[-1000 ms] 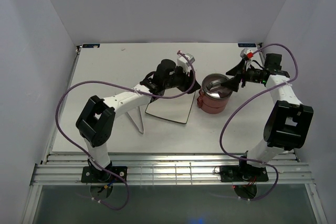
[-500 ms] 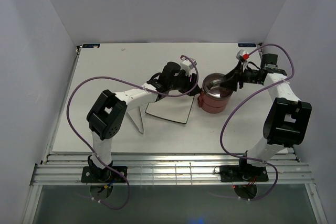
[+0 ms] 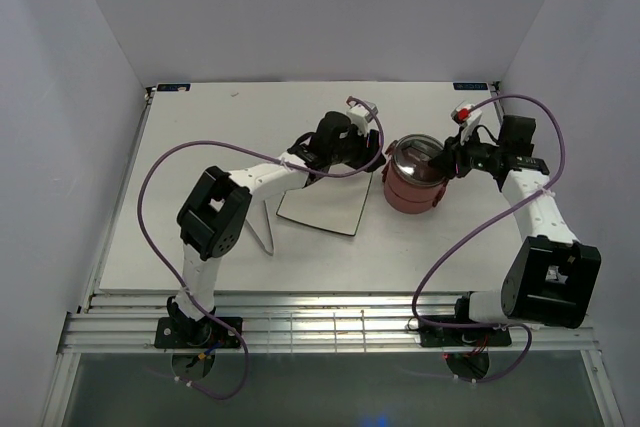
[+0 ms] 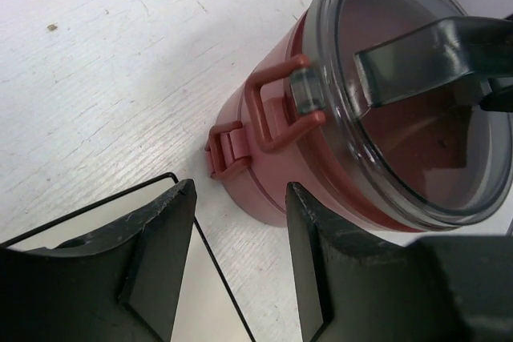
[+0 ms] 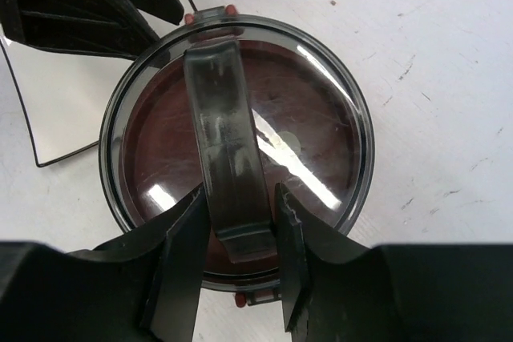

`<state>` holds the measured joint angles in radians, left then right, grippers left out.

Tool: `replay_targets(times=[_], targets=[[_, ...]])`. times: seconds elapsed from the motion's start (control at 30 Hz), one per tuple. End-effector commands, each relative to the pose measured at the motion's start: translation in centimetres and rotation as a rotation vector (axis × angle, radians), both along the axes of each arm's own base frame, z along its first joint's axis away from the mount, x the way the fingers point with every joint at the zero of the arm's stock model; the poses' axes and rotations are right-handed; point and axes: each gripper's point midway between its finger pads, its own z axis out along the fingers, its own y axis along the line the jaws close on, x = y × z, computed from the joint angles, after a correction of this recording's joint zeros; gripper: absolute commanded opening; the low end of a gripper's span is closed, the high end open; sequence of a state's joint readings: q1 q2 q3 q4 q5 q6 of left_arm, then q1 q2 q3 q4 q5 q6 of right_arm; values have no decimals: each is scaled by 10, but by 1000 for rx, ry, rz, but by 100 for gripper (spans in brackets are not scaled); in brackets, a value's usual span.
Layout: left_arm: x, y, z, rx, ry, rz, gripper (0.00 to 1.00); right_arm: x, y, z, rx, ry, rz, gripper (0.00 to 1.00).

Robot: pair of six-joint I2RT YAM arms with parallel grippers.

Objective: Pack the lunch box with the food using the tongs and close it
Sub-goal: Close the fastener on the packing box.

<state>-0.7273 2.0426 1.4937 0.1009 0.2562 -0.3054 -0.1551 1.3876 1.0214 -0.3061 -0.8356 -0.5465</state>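
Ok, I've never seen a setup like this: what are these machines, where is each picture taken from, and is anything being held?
Two robot arms, left and right, are bolted at the near edge of a white table. Each ends in a two-finger gripper. The wide picture looks down from above and behind them. The two close-ups come from cameras on the wrists. On the table are a stacked red lunch box with a clear grey lid, a square plate and metal tongs. The right gripper pinches the lid's handle. The left gripper is open beside the lunch box, holding nothing.
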Motion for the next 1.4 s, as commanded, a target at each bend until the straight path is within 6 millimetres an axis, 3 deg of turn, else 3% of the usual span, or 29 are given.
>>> replay_targets(times=[0.0,0.1,0.27,0.33,0.37,0.53,0.67,0.77,0.93,1.1,1.37], targets=[[16,8,28,4,-61,78,59,-2,8,16,-2,-31,-40,33],[24,16,32,18,-79,117,59,-9,13,10,-16,-23,-40,33],[30,25,38,28,-87,153,59,-10,17,12,-45,-12,-23,62],[28,31,34,31,-88,164,59,-8,19,20,-41,-15,-15,67],[27,33,42,22,-99,168,59,-8,19,23,-41,-19,-13,71],[31,46,46,25,-112,195,59,4,21,48,-13,-60,-32,74],[34,48,53,1,-116,189,59,17,34,66,-1,-114,-16,74],[37,40,56,-19,-118,162,58,20,53,63,-14,-114,21,72],[38,33,54,-35,-111,139,57,24,59,36,-75,-55,21,68],[44,23,56,-60,-108,127,54,15,53,9,-115,13,4,56],[48,2,54,-102,-76,62,49,6,47,-17,-159,88,2,48]])
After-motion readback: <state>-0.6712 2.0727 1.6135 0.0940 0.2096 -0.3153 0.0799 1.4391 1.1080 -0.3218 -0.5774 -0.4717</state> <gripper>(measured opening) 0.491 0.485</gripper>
